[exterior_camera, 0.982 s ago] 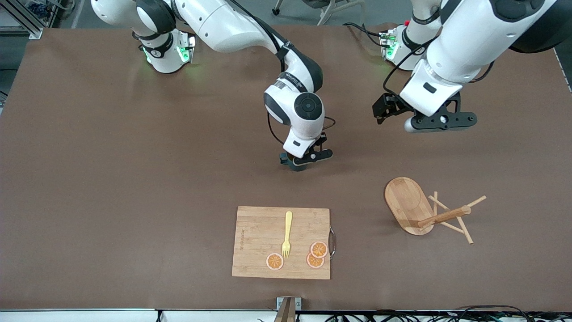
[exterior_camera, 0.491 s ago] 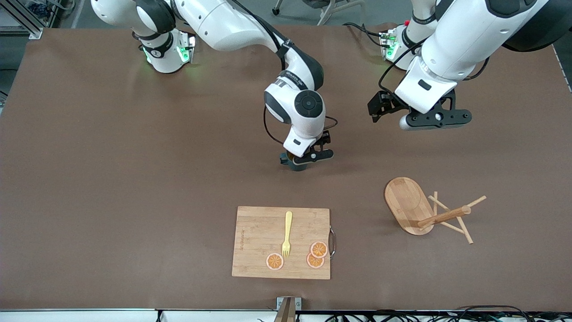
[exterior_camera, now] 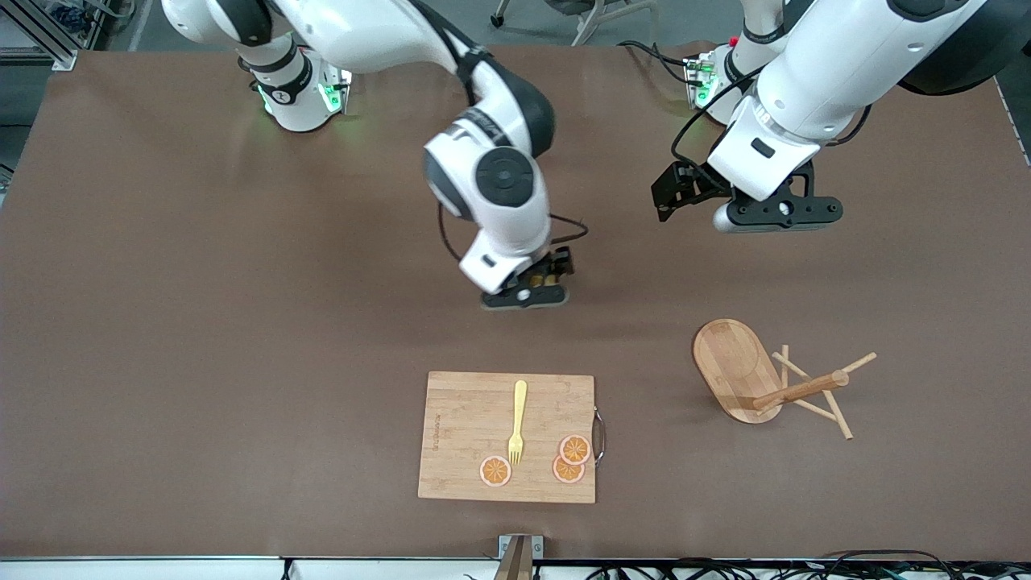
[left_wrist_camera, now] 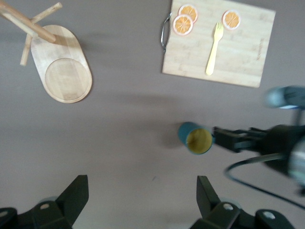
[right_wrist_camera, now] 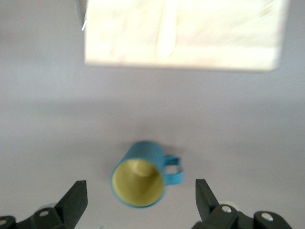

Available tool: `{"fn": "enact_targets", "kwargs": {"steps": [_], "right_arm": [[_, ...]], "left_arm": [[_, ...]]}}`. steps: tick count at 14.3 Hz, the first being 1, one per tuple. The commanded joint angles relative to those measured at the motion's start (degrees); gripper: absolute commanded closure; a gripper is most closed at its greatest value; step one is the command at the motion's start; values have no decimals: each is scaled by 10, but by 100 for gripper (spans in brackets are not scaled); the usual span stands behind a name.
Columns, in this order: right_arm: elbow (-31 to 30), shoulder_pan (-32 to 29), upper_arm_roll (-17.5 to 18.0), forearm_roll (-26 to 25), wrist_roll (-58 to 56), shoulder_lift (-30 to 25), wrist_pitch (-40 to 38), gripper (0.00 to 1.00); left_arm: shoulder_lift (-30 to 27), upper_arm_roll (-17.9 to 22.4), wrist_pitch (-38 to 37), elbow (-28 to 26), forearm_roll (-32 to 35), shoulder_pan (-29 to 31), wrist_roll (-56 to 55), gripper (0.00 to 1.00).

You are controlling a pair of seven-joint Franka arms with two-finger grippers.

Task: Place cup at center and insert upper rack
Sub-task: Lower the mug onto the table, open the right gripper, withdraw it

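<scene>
Two grippers hang over the brown bench, both with fingers spread wide and holding nothing. The right gripper is above the small dark teal mug with the mustard-yellow inside; the right wrist view shows the mug standing upright on the bench, free of the fingers, set between them with its loop handle turned toward one finger. In the front view the right gripper hides the mug almost completely. The left wrist view shows the mug near the middle of the bench, with the right gripper just beside it. Nearer to the front camera than the mug lies the rectangular bamboo cutting board, carrying a yellow fork and three orange slices. The left gripper waits in the air toward the left arm's end. The light wooden mug stand with the oval base stands upright on the bench, nearer to the front camera than the left gripper, its post rising from the base and its pegs sticking out
</scene>
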Motion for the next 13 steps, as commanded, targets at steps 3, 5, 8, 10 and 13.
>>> {"fn": "enact_targets", "kwargs": {"steps": [3,5,8,10,13], "right_arm": [[-19,-91,-35,1,-11,-85,-64,0],[-22,-128,-48,0,-42,-107,-73,0],[-22,-172,-71,0,-48,-130,-145,0],[-22,-213,-85,5,-59,-144,-159,0],[-23,-250,-87,-2,-170,-162,-181,0]], "left_arm": [[27,4,75,4,34,-61,-91,0],[55,4,107,6,89,-100,-174,0],[103,6,171,22,101,-145,-254,0],[130,8,216,34,123,-181,-308,0],[174,10,241,57,172,-232,-394,0]]}}
